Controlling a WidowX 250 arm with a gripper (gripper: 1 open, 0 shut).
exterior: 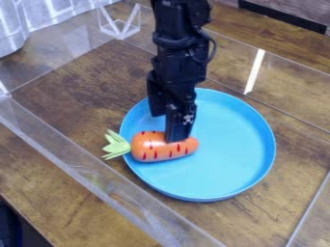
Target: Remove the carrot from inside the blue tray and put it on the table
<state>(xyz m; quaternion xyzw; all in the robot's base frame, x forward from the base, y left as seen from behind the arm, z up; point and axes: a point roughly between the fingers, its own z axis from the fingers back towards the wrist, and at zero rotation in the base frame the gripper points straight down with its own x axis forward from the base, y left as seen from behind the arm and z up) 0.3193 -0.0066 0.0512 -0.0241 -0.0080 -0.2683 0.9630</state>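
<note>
The orange carrot (162,149) lies on the left part of the blue tray (233,145), its green leafy top (118,146) sticking out over the tray's rim. My black gripper (169,127) points straight down right over the carrot's upper side, jaws open, fingertips at the carrot's top edge. Whether the fingers touch the carrot I cannot tell. The tray rests on the dark brown wooden table (77,96).
A clear transparent panel (77,164) runs diagonally along the table's near-left edge. Another clear panel structure (123,19) stands at the back left. Bare wood lies to the left of and behind the tray.
</note>
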